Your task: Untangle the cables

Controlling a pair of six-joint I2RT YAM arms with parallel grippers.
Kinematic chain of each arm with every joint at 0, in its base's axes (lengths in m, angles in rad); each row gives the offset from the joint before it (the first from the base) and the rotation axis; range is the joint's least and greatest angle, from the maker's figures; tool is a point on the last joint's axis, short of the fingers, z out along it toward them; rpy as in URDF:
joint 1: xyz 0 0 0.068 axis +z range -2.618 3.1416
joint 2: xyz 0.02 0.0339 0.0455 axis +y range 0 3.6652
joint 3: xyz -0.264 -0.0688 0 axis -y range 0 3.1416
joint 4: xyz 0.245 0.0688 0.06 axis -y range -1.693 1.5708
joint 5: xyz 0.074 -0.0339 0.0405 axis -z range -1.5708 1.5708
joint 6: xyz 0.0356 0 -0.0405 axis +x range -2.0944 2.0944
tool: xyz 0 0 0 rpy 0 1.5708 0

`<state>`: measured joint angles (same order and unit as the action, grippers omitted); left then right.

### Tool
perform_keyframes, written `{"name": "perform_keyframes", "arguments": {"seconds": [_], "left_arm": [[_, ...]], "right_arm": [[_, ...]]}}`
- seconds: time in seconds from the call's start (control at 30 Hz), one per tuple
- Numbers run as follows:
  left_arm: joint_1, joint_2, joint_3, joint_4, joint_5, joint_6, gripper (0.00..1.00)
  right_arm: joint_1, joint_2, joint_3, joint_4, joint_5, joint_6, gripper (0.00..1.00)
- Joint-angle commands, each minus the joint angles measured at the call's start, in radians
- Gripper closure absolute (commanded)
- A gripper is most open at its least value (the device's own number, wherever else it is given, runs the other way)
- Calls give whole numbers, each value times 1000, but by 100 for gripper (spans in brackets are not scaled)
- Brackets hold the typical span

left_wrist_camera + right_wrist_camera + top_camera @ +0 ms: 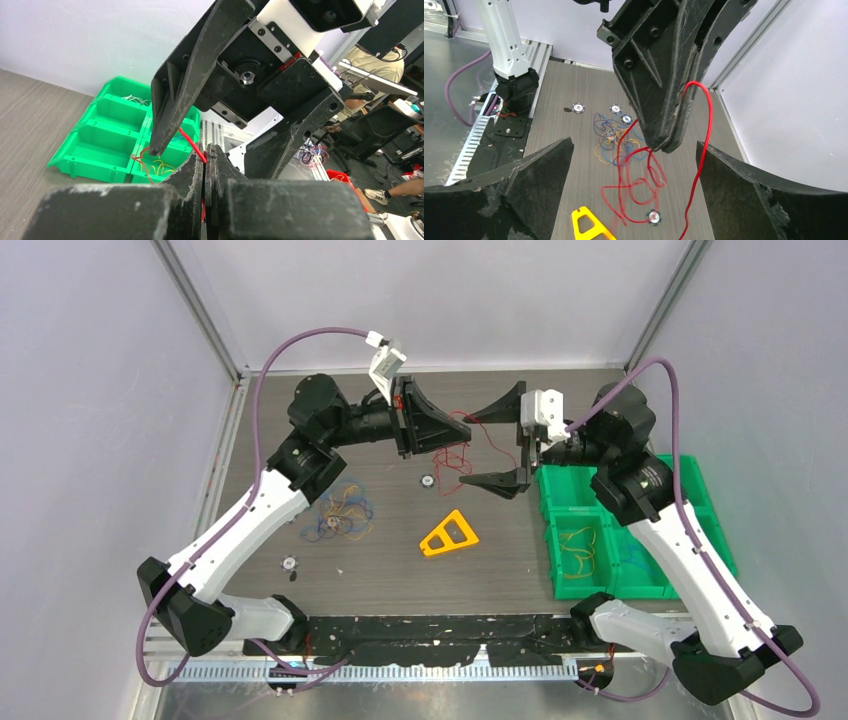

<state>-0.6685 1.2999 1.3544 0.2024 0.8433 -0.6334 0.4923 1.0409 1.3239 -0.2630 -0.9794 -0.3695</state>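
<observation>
— Where do we look from up top?
— From above and behind our bases, down over the whole table. It's our farthest view.
— And our wrists?
— Our left wrist camera sits close behind the left gripper, facing right toward the green bins. Our right wrist camera sits behind the right gripper and faces left, down onto the table. All three views share the red cable.

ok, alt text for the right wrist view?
The left tool, shut, pinches a red cable that hangs in loops to the table. The open right tool frames the bottom corners; a tangle of blue and orange cables and a yellow triangle lie below.
</observation>
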Motion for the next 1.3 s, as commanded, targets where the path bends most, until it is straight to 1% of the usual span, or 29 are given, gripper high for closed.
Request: {"name": "perform_keyframes", "arguments": {"seconds": [0.0, 0.07, 0.1, 0.2, 0.23, 0.27, 0.3, 0.33, 0.43, 0.5, 0.6, 0.63, 0.67, 0.7, 0.73, 0.77, 0.83, 0.87, 0.93, 1.1, 1.13, 1.17, 1.27], "left_arm": [[-2, -11, 48, 26, -46, 38, 100], [-2, -14, 34, 67, -89, 5, 100], [-3, -16, 30, 77, -113, -8, 100], [-8, -16, 44, 51, -205, -25, 100], [-9, -15, 49, 33, -242, -36, 100], [-9, -15, 52, 17, -287, -51, 100], [-9, -13, 59, -1, -316, -66, 100], [-8, -12, 62, -7, -332, -81, 100], [-12, -6, 84, -30, -389, -127, 100], [-12, -2, 100, -46, -415, -150, 100], [-12, 1, 112, -53, -420, -174, 100], [-13, 0, 112, -52, -420, -181, 100], [-13, -1, 111, -50, -416, -187, 100], [-14, -3, 108, -49, -414, -192, 100], [-14, -5, 105, -49, -412, -196, 100], [-15, -6, 102, -47, -409, -204, 100], [-15, -13, 97, -46, -399, -212, 100], [-15, -19, 93, -47, -399, -216, 100], [-15, -26, 89, -48, -395, -216, 100], [-6, -37, 81, -50, -385, -196, 100], [-1, -41, 77, -50, -382, -189, 94], [5, -44, 71, -50, -377, -181, 85], [35, -63, 43, -41, -346, -151, 47]], "right_arm": [[14, 2, 46, -49, 41, -10, 0], [34, 11, 34, -4, 135, 28, 1], [40, 14, 16, 19, 215, 48, 4], [72, 9, -23, 155, 354, 147, 11], [81, 8, -48, 183, 375, 180, 16], [103, 5, -55, 232, 415, 188, 18], [117, 5, -67, 244, 439, 197, 21], [143, 5, -72, 284, 475, 200, 23], [180, 15, -91, 319, 542, 199, 25], [192, 24, -103, 334, 584, 195, 28], [198, 33, -131, 382, 660, 193, 38], [197, 34, -135, 404, 670, 193, 42], [199, 35, -143, 413, 682, 193, 52], [198, 36, -144, 429, 686, 193, 57], [198, 37, -145, 435, 694, 194, 65], [198, 37, -146, 443, 698, 196, 68], [197, 38, -145, 453, 705, 199, 78], [197, 36, -147, 458, 703, 202, 86], [195, 29, -149, 464, 694, 207, 93], [187, 2, -157, 447, 617, 217, 95], [186, -3, -159, 438, 612, 215, 94], [182, -14, -159, 420, 606, 215, 95], [155, -32, -158, 369, 604, 238, 95]]}}
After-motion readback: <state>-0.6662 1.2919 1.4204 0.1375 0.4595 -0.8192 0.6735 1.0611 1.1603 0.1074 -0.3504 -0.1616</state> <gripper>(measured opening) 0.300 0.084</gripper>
